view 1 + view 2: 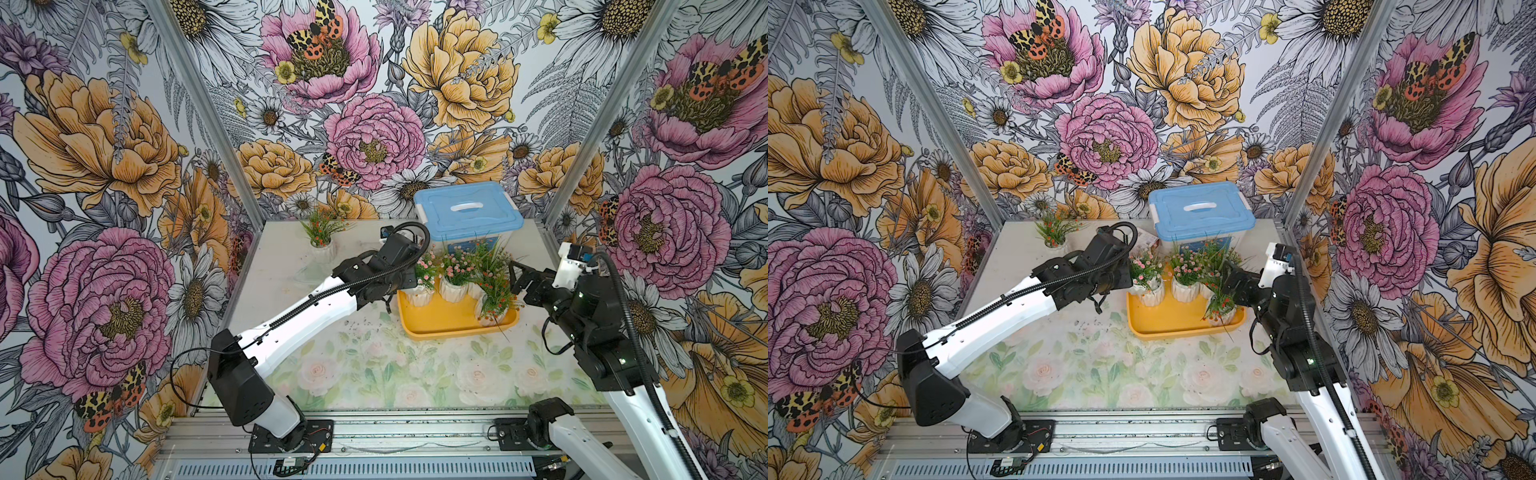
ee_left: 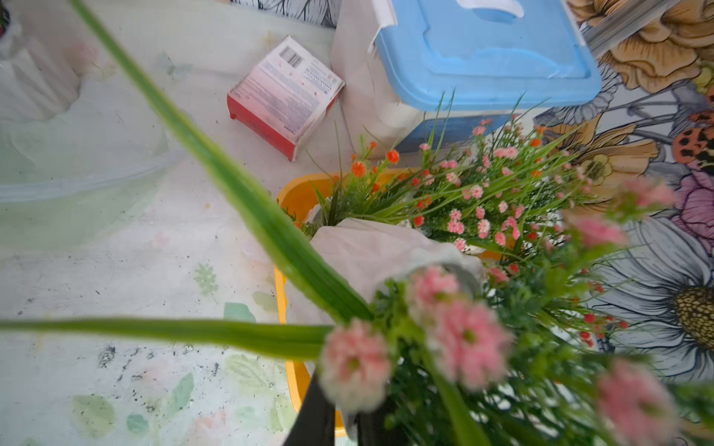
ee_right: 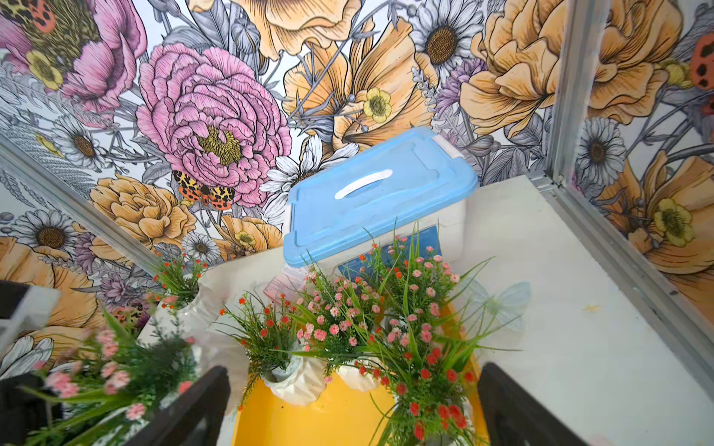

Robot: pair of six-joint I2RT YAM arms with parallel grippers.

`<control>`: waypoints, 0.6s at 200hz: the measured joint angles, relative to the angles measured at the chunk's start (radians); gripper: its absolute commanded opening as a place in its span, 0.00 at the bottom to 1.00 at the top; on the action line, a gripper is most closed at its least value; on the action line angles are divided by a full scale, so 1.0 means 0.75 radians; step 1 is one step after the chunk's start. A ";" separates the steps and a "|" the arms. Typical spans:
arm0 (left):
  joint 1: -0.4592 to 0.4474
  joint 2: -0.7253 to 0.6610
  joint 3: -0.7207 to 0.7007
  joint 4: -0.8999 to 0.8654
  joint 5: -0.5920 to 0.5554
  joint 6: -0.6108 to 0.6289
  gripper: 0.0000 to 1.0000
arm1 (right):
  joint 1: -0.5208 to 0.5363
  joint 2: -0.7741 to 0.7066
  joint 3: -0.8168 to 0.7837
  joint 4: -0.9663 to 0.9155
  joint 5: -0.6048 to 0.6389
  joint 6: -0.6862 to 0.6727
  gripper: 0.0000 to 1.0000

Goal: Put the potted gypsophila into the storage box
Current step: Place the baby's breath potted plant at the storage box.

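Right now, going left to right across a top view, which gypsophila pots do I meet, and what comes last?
Lone orange-red gypsophila pot → first pink gypsophila pot → second pink gypsophila pot → near orange-red gypsophila pot → open right tool.

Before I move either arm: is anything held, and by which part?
The left gripper is shut on the pink-flowered pot at the edge of the storage box, seemingly by its rim; blossoms hide the exact hold. The right gripper is open, empty.
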 measured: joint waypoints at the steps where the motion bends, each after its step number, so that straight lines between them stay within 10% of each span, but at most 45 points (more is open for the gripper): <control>1: -0.001 0.001 0.000 0.001 0.000 -0.001 0.00 | 0.000 -0.003 -0.001 -0.003 0.000 0.002 0.99; 120: -0.178 0.372 0.076 0.256 0.081 -0.072 0.00 | 0.000 -0.174 -0.016 -0.245 0.027 0.032 0.99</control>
